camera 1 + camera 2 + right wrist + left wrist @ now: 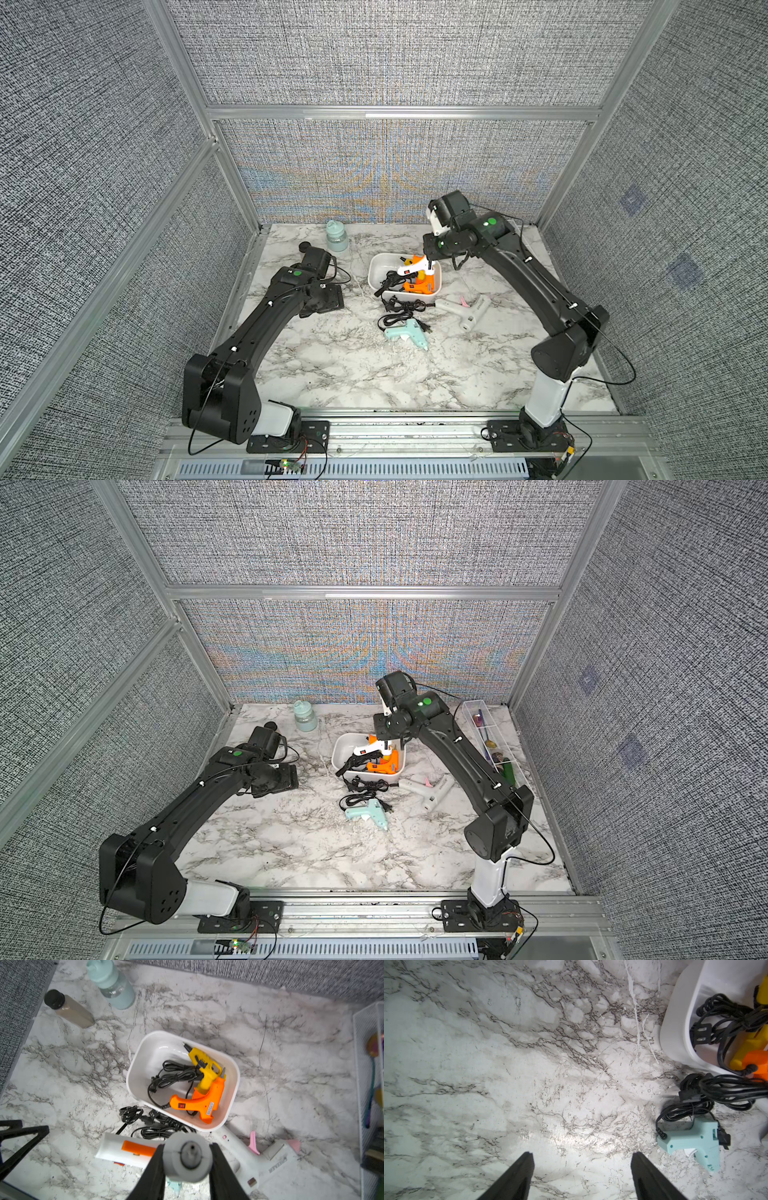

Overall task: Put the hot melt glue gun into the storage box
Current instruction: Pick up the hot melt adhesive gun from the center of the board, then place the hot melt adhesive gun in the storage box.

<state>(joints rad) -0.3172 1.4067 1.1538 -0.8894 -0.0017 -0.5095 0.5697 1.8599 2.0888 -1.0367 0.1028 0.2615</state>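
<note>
Top views: we see the right gripper (431, 262) holding the white glue gun (411, 269) over the storage box (375, 274).

Left wrist: the left gripper (582, 1154) has its fingers spread wide over the bare marble table (488, 1064), with a teal gun (695, 1140) lying nearby.

Right wrist: the fingers clamp the white gun's grey nozzle end. In the box below lie an orange gun (197, 1103) and a yellow gun (204, 1064).
</note>
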